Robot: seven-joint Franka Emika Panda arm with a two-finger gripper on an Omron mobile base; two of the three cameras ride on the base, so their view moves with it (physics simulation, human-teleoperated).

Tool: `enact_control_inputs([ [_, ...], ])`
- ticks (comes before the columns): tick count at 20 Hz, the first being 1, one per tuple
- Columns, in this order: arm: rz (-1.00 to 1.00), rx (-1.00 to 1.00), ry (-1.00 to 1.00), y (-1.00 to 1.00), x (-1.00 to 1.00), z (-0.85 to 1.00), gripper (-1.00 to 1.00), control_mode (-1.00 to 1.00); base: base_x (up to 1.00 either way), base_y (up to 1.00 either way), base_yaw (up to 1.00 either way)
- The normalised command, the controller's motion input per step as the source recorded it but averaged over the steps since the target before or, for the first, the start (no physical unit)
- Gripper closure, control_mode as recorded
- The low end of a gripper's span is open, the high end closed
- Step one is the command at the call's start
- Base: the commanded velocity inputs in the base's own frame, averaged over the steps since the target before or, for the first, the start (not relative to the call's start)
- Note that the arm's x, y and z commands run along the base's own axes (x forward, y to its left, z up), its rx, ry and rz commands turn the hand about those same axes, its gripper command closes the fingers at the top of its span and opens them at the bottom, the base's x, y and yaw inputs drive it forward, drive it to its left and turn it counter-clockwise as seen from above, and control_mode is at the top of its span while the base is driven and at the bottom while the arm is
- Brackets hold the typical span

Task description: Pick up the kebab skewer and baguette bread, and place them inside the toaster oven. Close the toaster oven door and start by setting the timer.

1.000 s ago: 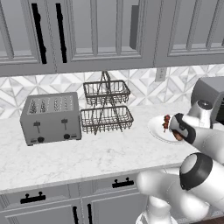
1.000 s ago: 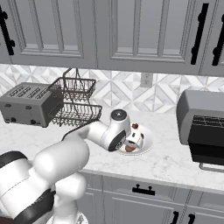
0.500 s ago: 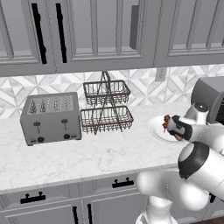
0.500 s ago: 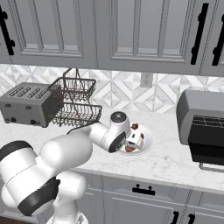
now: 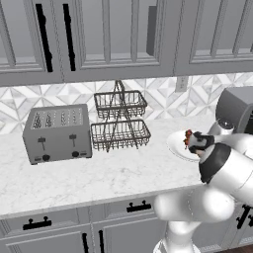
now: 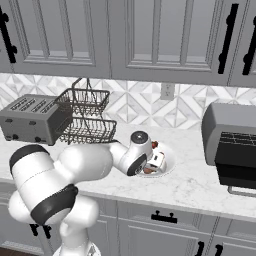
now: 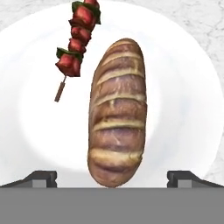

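On a white plate [image 7: 188, 78] lie the baguette bread [image 7: 116, 113], a tan ridged loaf, and left of it the kebab skewer [image 7: 76, 41] with red meat chunks. My gripper [image 7: 114, 178] hovers open just above the loaf's near end, one fingertip on each side. The base views show the gripper [image 6: 155, 160] over the plate [image 6: 168, 161] on the counter. The toaster oven [image 6: 232, 132] stands at the right, its door [image 6: 235, 176] folded down open, wire rack showing. From the left base view I see the gripper [image 5: 196, 143] above the plate [image 5: 175, 147].
A silver slot toaster [image 5: 57, 133] stands at the left of the marble counter. A two-tier wire basket [image 5: 120, 121] is between it and the plate. Grey wall cabinets hang above, drawers with black handles below. My arm's elbow [image 5: 222, 168] bulks in front of the plate.
The hand has sunk a little toward the plate and the elbow has swung over. The jaws have stayed open and the food has not moved.
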Motion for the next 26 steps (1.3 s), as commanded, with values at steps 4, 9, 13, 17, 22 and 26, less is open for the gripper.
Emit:
enact_control_inputs([
  [4,0.00,0.00,0.00,-0.03,0.20,-0.21,-1.00,-1.00,0.00,0.00,0.00],
  [9,0.00,0.00,0.00,-0.11,0.16,-0.23,-1.00,-1.00,0.00,0.00,0.00],
  [13,0.00,0.00,0.00,-0.03,0.14,-0.20,-1.00,-1.00,0.00,0.00,0.00],
  [17,0.00,0.00,0.00,0.00,0.05,-0.13,1.00,-1.00,0.00,0.00,0.00],
  [22,0.00,0.00,0.00,-0.02,0.00,0.00,1.00,-1.00,0.00,0.00,0.00],
  [26,0.00,0.00,0.00,-0.04,-0.02,0.42,1.00,-1.00,0.00,0.00,0.00],
])
